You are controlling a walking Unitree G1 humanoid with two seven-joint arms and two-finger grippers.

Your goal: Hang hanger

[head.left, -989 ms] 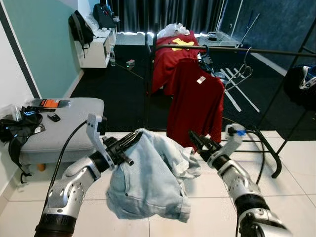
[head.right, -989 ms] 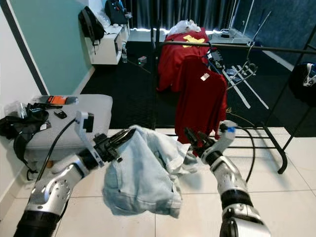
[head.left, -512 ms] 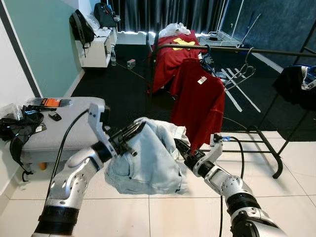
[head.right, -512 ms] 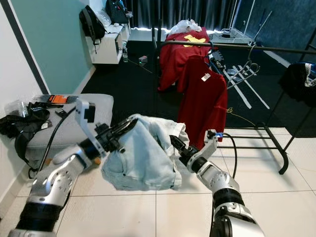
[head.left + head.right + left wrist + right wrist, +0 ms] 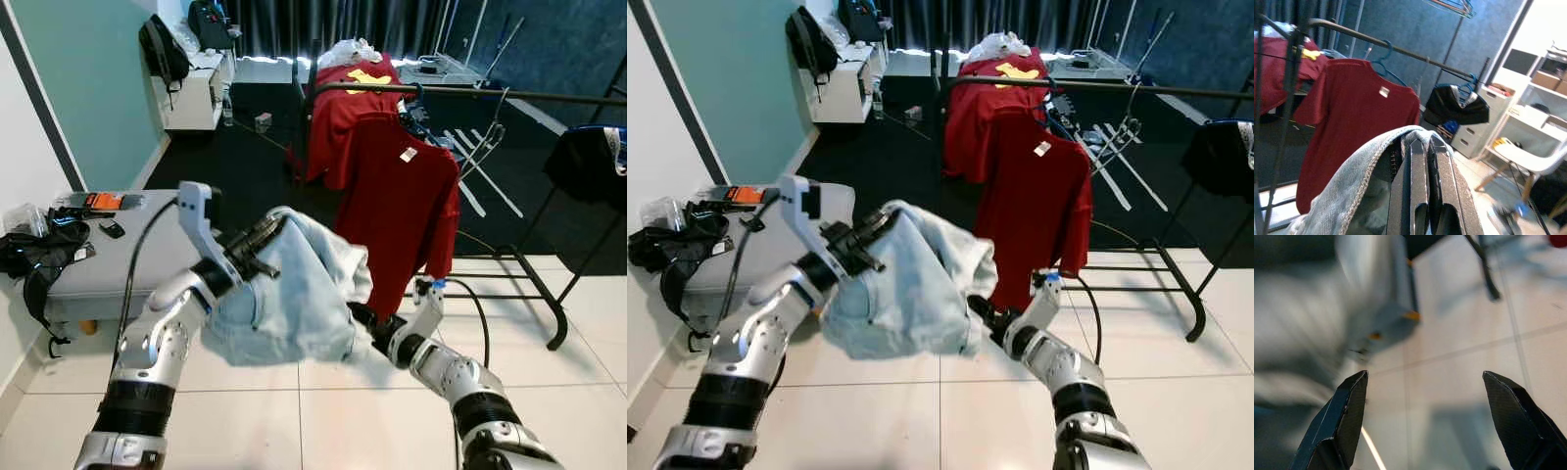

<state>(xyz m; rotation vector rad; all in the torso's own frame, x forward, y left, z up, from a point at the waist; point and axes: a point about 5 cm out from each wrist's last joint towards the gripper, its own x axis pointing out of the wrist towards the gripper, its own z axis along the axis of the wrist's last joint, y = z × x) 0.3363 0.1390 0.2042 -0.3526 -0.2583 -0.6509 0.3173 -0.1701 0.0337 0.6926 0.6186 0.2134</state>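
My left gripper is raised at chest height and shut on a light-blue denim garment, which drapes over its fingers and hangs down. My right gripper sits low under the garment's right hem, open, with its fingertips wide apart over the tiled floor. Behind them stands a black clothes rack. A red shirt hangs from the rack on a blue hanger, and bare wire hangers hang further right.
A grey bench with small items stands at my left, a black bag at its end. A second red shirt lies over something behind the rack. A black garment hangs at the right. The rack's foot rests on the tiles.
My left arm has lifted the denim garment higher and moved it farther away. My right gripper has swung left and down, from beside the garment to under its hem.
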